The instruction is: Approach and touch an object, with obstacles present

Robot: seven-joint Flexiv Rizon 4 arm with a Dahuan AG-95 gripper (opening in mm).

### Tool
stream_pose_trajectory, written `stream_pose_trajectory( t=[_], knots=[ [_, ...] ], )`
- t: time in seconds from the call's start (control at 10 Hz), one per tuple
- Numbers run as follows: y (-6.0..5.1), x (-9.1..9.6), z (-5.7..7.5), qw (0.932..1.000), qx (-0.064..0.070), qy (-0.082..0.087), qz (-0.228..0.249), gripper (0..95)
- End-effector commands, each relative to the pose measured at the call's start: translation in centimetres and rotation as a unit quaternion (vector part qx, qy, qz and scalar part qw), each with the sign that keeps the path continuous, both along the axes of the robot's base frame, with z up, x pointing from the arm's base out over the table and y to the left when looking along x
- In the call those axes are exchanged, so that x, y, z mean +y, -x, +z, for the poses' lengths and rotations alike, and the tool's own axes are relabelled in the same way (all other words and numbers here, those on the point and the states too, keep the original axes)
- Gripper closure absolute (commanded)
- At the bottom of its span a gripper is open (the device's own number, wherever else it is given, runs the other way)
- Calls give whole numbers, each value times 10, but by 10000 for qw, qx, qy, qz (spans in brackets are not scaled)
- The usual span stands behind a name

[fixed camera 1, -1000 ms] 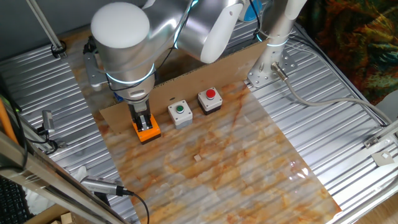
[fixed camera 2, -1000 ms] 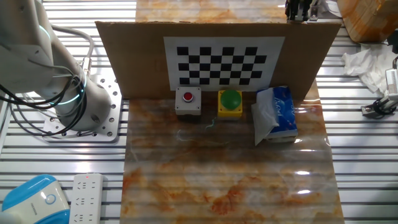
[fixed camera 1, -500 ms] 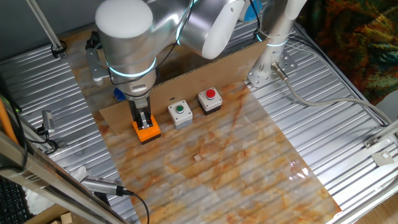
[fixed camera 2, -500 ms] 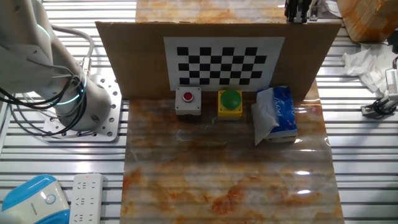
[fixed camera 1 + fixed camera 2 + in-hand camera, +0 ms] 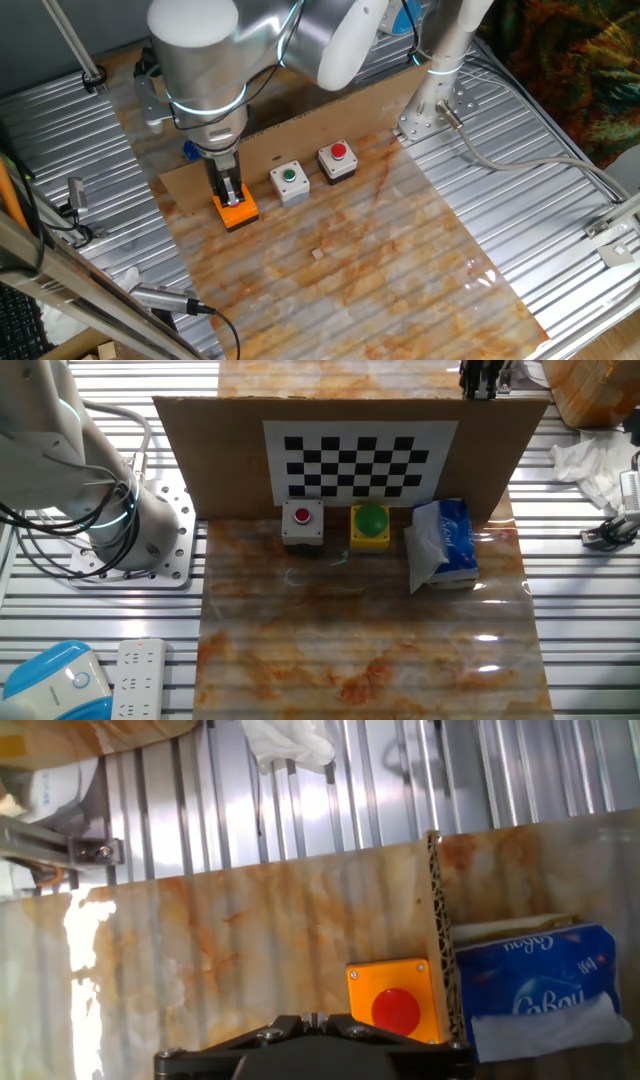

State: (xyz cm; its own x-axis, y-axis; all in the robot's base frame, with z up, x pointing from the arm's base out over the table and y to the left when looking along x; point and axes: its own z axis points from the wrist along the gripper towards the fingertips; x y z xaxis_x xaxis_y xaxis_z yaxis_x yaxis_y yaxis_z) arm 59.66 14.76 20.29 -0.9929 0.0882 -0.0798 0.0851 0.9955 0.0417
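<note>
The obstacle, a long brown cardboard strip (image 5: pixel 370 105), stands on edge across the marbled mat. It also shows in the other fixed view (image 5: pixel 215 460), carrying a checkerboard, and edge-on in the hand view (image 5: pixel 438 920). An orange box (image 5: pixel 240 212) with a red button (image 5: pixel 396 1010) sits against the strip's near side. My gripper (image 5: pixel 232 197) points down at the orange box, fingers shut; I cannot tell if it touches. In the hand view my gripper (image 5: pixel 312 1018) sits just left of the button. In the other fixed view only my gripper's top (image 5: pixel 481 380) shows above the cardboard.
Two grey boxes, one with a green button (image 5: pixel 289 181) and one with a red button (image 5: pixel 338 160), sit right of the orange box. Behind the cardboard are a grey red-button box (image 5: pixel 302 522), a yellow green-button box (image 5: pixel 370 525) and a blue tissue pack (image 5: pixel 445 545). Ribbed metal surrounds the mat.
The arm's big upper joint has shifted slightly up and left. The gripper stays shut over the orange box, almost unmoved.
</note>
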Motion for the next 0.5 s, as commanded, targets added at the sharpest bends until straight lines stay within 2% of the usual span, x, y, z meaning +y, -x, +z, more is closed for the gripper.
stream_pose_trajectory(
  t=[0.1,0.2,0.4,0.5],
  knots=[
    [-1,1,0,9996,62,244,115,950],
    [-1,1,0,9992,126,365,95,950],
    [-1,1,0,9963,235,829,-10,950],
    [-1,1,0,9954,259,921,-13,950]
  ],
)
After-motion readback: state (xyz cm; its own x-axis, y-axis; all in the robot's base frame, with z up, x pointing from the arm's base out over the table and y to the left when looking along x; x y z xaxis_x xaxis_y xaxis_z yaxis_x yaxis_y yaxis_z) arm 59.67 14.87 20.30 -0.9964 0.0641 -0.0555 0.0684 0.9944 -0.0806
